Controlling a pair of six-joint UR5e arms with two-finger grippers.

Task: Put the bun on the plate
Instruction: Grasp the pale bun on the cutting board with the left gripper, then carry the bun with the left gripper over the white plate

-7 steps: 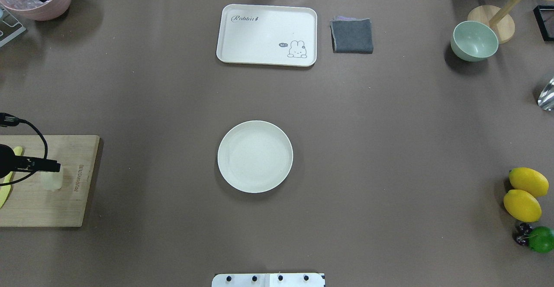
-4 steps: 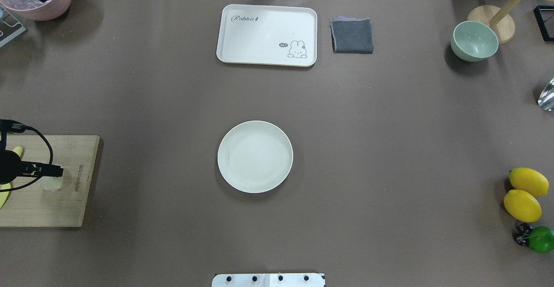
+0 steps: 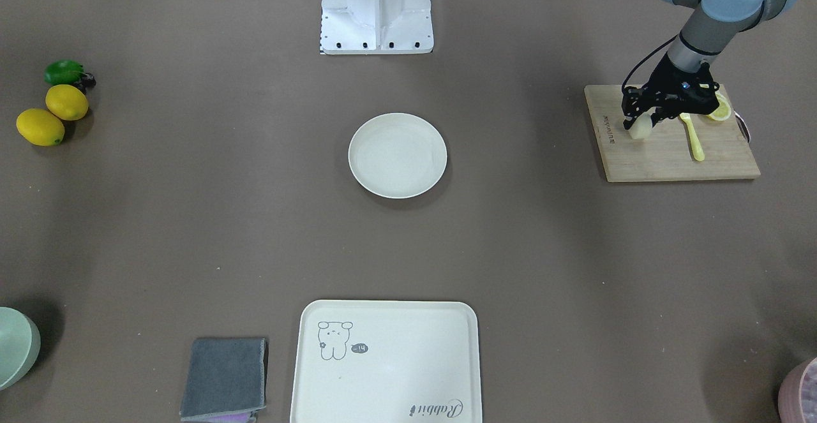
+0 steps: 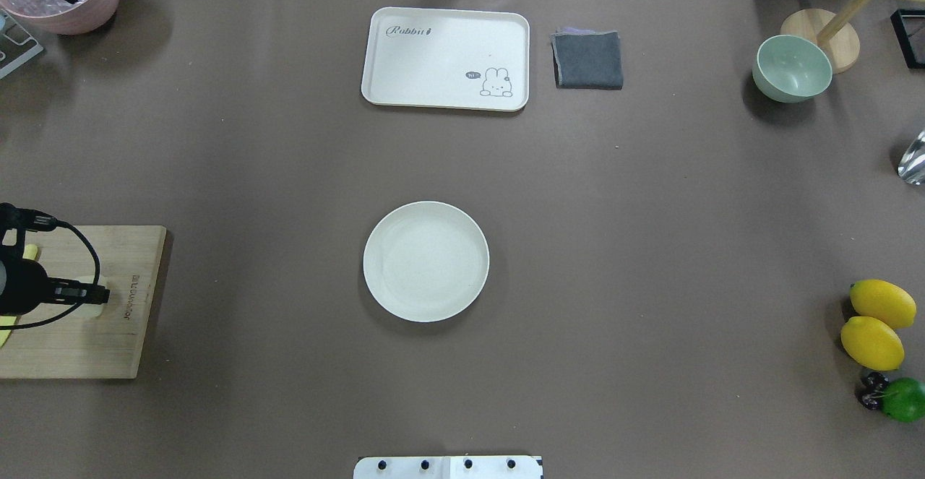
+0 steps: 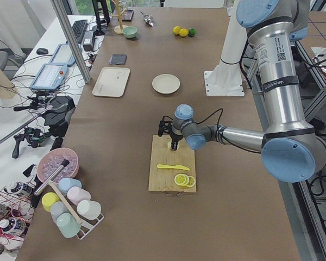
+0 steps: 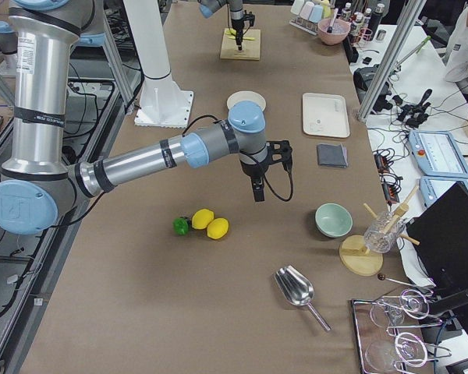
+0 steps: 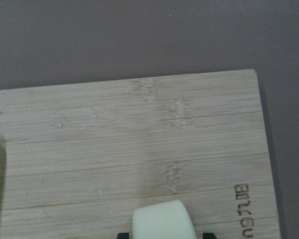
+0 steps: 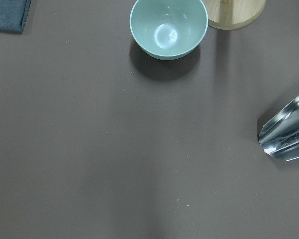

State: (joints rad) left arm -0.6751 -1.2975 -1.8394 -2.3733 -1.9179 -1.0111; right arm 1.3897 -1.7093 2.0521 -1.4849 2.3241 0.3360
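Observation:
The bun [image 7: 164, 220], a small pale cream lump, sits at the bottom of the left wrist view with a black fingertip close to each of its sides. My left gripper [image 3: 641, 122] is half open and closing around the bun [image 3: 640, 128] low over the wooden cutting board [image 3: 664, 155], near its inner edge. I cannot tell whether the bun rests on the wood. The round cream plate [image 4: 426, 261] lies empty at the table's middle, far to the right of that gripper [image 4: 97, 296]. My right gripper [image 6: 258, 195], high over the table, shows only in the exterior right view, so I cannot tell its state.
A yellow knife [image 3: 693, 139] and lemon slices [image 3: 720, 111] lie on the board. A bunny tray [image 4: 446, 58] and a grey cloth [image 4: 587, 58] sit at the far edge, a green bowl [image 4: 791, 68] far right. Lemons [image 4: 874, 324] and a metal scoop [image 8: 286, 134] are on the right.
My left gripper has slid a little along the board toward the robot's side, staying at the bun. The plate and everything else are unmoved.

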